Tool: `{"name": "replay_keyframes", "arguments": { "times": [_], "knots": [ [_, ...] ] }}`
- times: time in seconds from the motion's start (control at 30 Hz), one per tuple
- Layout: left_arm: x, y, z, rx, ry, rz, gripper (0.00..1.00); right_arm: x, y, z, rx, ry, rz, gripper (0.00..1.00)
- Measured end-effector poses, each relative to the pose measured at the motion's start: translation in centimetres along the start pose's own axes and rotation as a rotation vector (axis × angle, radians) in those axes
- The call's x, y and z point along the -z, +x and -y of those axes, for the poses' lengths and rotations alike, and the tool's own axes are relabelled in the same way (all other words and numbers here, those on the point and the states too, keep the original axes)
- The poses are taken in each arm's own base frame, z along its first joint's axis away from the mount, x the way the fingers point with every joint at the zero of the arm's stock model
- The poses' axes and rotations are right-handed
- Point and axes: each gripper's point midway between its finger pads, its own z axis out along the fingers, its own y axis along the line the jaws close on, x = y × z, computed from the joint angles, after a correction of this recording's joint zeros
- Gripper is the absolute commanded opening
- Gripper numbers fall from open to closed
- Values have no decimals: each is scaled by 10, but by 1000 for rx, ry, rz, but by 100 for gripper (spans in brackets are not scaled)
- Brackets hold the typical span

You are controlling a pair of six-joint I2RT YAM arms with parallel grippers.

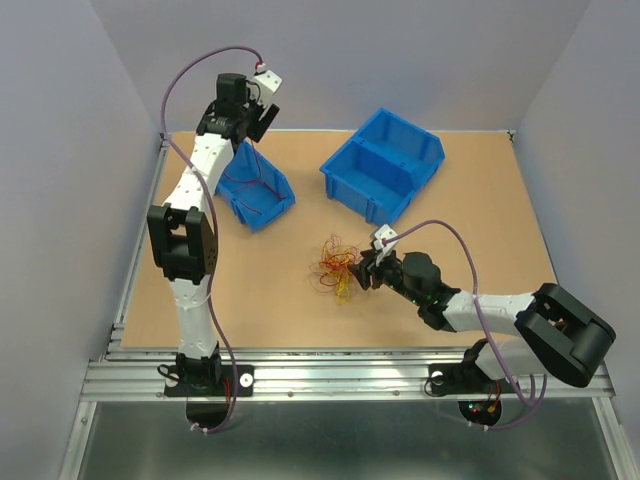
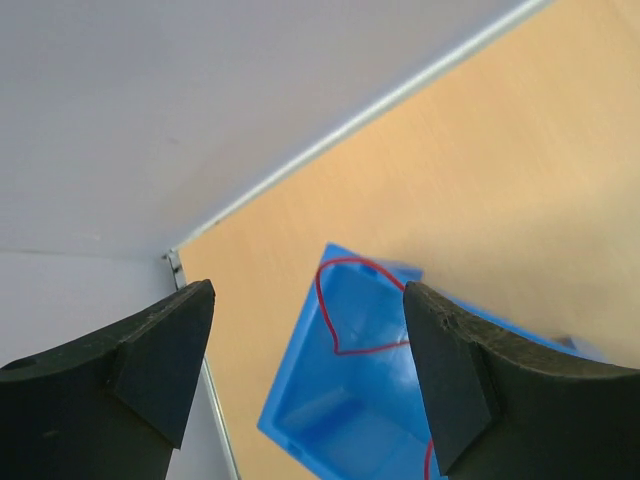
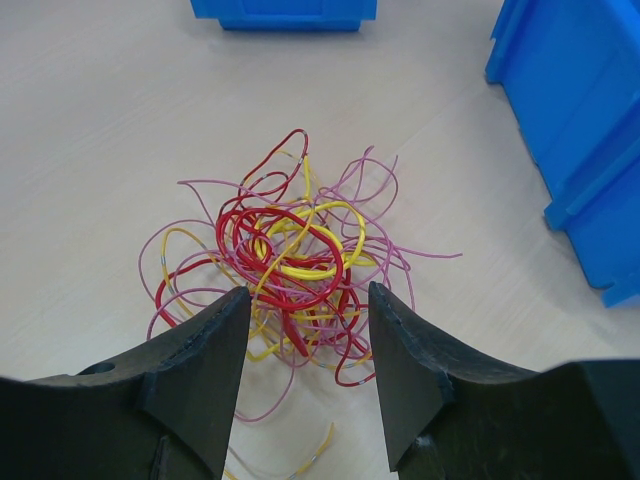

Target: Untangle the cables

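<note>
Cables (image 3: 290, 265) tangled on table (image 3: 90, 120) | small blue bin (image 2: 330, 420): red wire (image 2: 370, 350) inside | left jaws, right jaws spread, empty

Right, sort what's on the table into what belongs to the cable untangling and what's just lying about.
Belongs to the job:
- tangle of red, yellow and pink cables
- red cable, lying in the small blue bin

Just lying about, as far as I can tell:
- large divided blue bin

Tan counter (image 1: 480, 250) carries a small blue bin (image 1: 270, 210) at 10 o'clock and a larger two-compartment blue bin (image 1: 385, 165) at 1 o'clock, both angled. Aluminium rail (image 1: 350, 378) at 6 o'clock.
</note>
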Motion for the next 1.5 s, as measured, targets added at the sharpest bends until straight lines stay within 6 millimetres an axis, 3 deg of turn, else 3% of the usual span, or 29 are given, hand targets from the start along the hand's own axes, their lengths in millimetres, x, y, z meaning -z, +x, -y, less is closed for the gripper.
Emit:
{"name": "replay_keyframes", "arguments": {
  "times": [0.17, 0.37, 0.57, 0.63, 0.77, 0.9, 1.03, 1.17, 1.33, 1.5],
  "knots": [
    [-28, -12, -1, 22, -5, 41, 82, 0, 2, 0, 0, -1, -5, 56],
    [-59, 20, 22, 40, 53, -25, 77, 0, 2, 0, 0, -2, -6, 56],
    [-66, 43, 21, 75, 81, -64, 54, 0, 2, 0, 0, -2, -6, 56],
    [-67, 52, 18, 87, 85, -72, 39, 0, 2, 0, 0, -2, -6, 56],
    [-71, 83, 26, 99, 114, -122, 30, 0, 2, 0, 0, -2, -6, 56],
    [-66, 114, 44, 114, 188, -177, 15, 0, 2, -3, 0, -15, -6, 56],
    [-53, 140, 69, 138, 270, -212, 15, 0, 2, -4, -12, -21, -6, 56],
    [-31, 146, 82, 152, 311, -205, 15, 0, 2, -5, -20, -21, -6, 56],
    [-13, 134, 84, 162, 319, -126, 37, 0, 2, -3, -45, -7, -6, 56],
    [25, 120, 84, 151, 293, -44, 52, 1, 0, 0, -85, 18, -6, 56]
  ]
}}
